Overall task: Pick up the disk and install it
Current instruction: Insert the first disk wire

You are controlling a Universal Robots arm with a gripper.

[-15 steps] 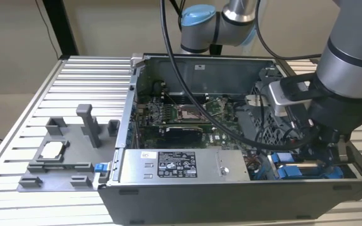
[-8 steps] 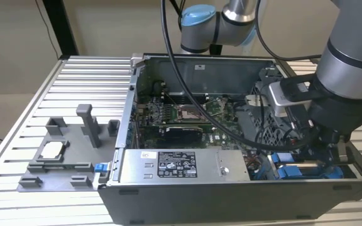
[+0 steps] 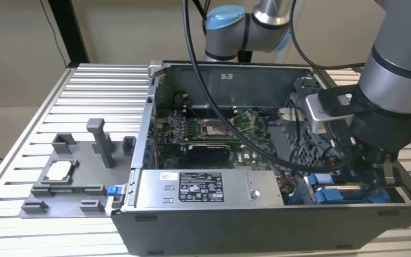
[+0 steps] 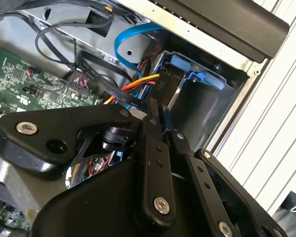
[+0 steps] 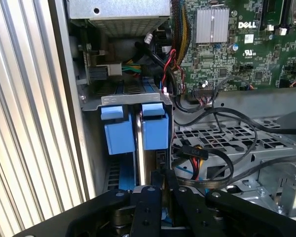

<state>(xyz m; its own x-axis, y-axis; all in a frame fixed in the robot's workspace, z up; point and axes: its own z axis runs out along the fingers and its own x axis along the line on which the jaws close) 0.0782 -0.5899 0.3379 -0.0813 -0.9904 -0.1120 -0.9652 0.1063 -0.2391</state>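
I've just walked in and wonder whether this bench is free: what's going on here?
A robot arm is reaching into a corner of the open computer case. Its gripper is right at the disk, which stands on edge inside the case in its blue frame, beside a second blue bracket. The gripper looks shut, with nothing held.

Ribbed metal table point(image 3: 84, 91), matt black gripper point(image 4: 159, 109) — smooth
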